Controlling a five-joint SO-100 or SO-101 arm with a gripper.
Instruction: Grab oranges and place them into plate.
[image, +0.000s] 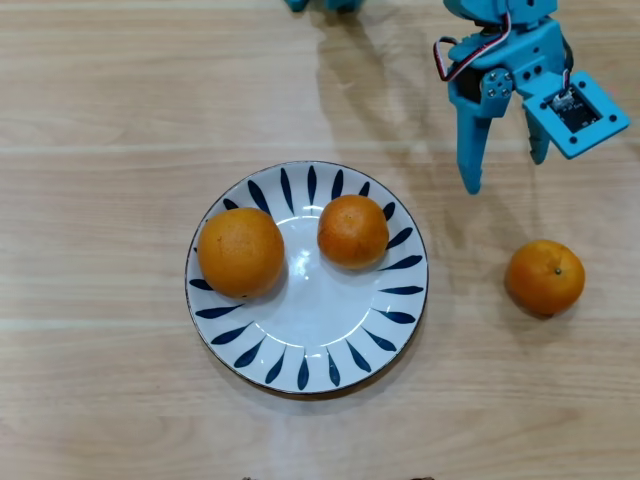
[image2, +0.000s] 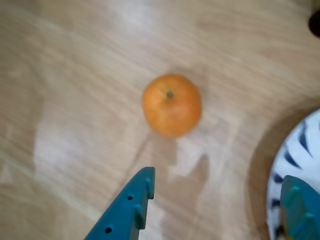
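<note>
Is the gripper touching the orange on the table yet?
Apart. Overhead view shows bare table between the gripper and the loose orange; wrist view agrees.

Overhead view bright, even, sharp; soft shadows fall just below-right of the round white ceramic plate with dark blue leaf strokes (image: 395, 312) and under the blue plastic arm; faint sheen on the pale wooden table (image: 100, 120). Wrist view blurred throughout, whitish glare patches left of the lone round orange fruit (image2: 171, 104)
</note>
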